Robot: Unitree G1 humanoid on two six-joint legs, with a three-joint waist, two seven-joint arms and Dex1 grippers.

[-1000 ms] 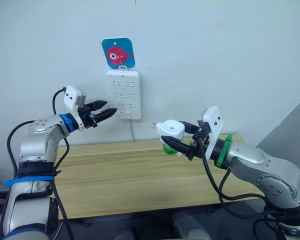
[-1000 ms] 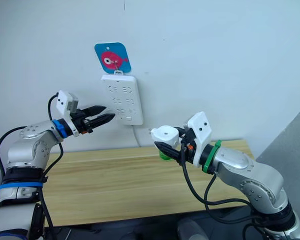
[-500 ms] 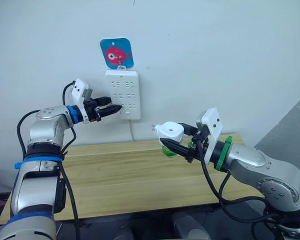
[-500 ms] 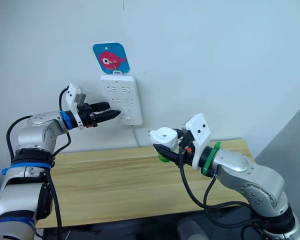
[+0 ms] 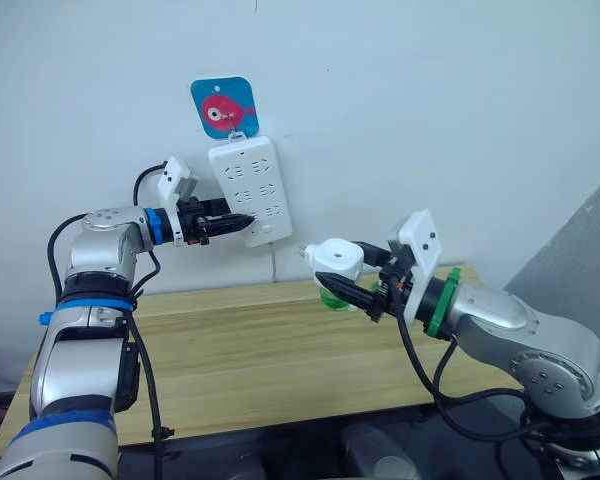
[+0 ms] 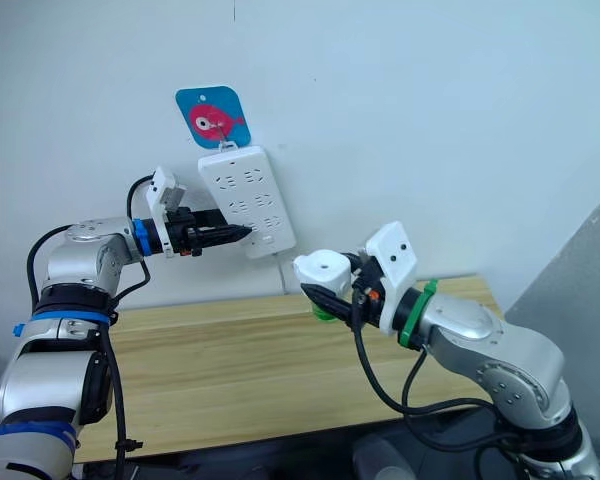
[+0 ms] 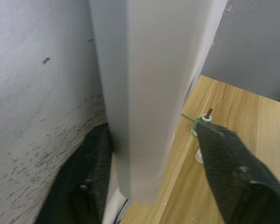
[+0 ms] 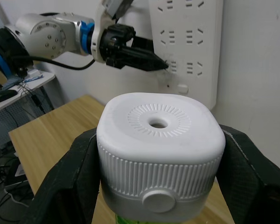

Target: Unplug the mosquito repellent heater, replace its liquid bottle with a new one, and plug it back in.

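R gripper (image 5: 348,291) fingers clamp heater (image 5: 336,260) w/ green bottle under, above desk (image 5: 240,340), prongs aimed at 10 o'clock toward strip (image 5: 250,188). L gripper (image 5: 242,220) fingers straddle strip's edge, likely steadying it for plug-in.

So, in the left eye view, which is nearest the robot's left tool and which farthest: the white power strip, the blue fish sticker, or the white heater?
1. Long white power strip, straddled at its edge by the left tool.
2. Blue sticker with a pink fish, above the strip.
3. Small white rounded heater, held in the right tool.
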